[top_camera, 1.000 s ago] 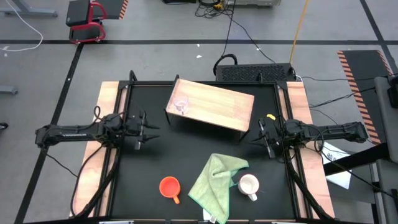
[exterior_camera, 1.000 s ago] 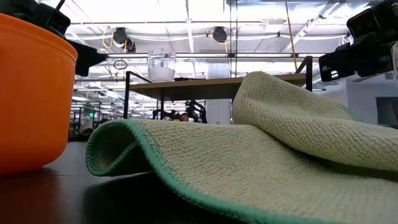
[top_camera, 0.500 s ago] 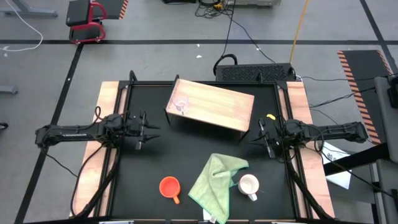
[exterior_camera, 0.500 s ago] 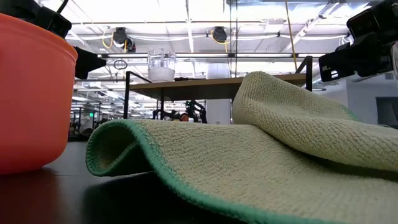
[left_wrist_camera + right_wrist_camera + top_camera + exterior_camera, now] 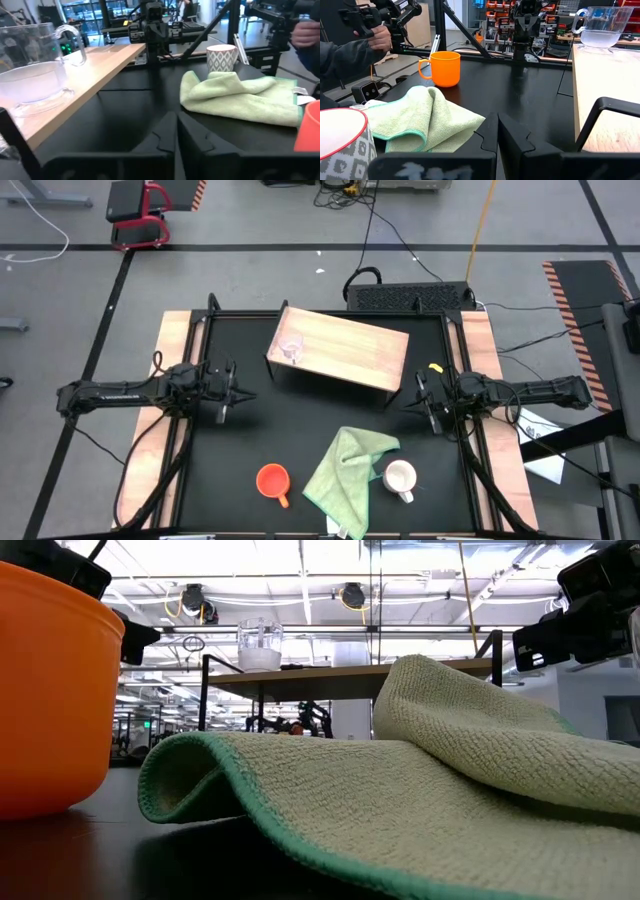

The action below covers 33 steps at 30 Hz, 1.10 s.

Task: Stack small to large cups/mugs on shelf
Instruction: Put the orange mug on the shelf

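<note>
we see the glass cup [image 5: 291,348] already standing on the shelf [image 5: 350,345], at its end toward the left arm. the orange mug [image 5: 273,479] and the white mug [image 5: 401,477] sit on the black table [image 5: 250,435] near its front edge, with the green cloth [image 5: 348,466] lying between them and touching or nearly touching the white mug.

the left gripper [image 5: 232,390] hovers at the table's left side, fingers [image 5: 165,137] pressed together and holding nothing. the right gripper [image 5: 415,398] hovers at the right side, fingers [image 5: 487,135] likewise pressed together and empty. a person's hand [image 5: 382,37] shows in the room beyond the table.

we judge the orange mug to be next in order of size. it lies toward the front of the table from the left gripper, slightly inward, and that arm is the nearer one. its handle [image 5: 283,499] points toward the front edge, so an approach from above onto the rim looks more open than one onto the handle. the white mug lies likewise in front of the right gripper, its handle also pointing toward the front edge.
</note>
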Available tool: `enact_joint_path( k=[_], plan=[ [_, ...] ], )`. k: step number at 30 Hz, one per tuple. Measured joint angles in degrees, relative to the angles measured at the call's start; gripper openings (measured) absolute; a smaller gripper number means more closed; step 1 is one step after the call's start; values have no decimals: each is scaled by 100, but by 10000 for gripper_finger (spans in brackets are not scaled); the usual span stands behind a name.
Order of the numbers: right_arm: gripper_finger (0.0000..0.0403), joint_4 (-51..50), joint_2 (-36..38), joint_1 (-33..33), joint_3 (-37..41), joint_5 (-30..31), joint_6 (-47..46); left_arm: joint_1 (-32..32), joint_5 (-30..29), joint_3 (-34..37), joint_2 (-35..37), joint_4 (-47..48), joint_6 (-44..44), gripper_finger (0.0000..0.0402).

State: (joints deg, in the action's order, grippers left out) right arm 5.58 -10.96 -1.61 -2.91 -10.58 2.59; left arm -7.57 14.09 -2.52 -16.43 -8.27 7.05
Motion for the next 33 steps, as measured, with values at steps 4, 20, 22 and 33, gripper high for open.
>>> enact_joint_path(
  k=[4,20,22,33],
  plan=[
    [0,0,1,-1,0,0,0,0,86,0,0,89,74,5],
    [0,0,0,0,-1,-1,0,0,-76,0,0,120,26,2],
    [0,-1,0,0,0,0,0,0,-76,0,0,120,22,2],
    [0,0,1,-1,1,0,0,0,-72,0,0,190,12,1]
  ],
)
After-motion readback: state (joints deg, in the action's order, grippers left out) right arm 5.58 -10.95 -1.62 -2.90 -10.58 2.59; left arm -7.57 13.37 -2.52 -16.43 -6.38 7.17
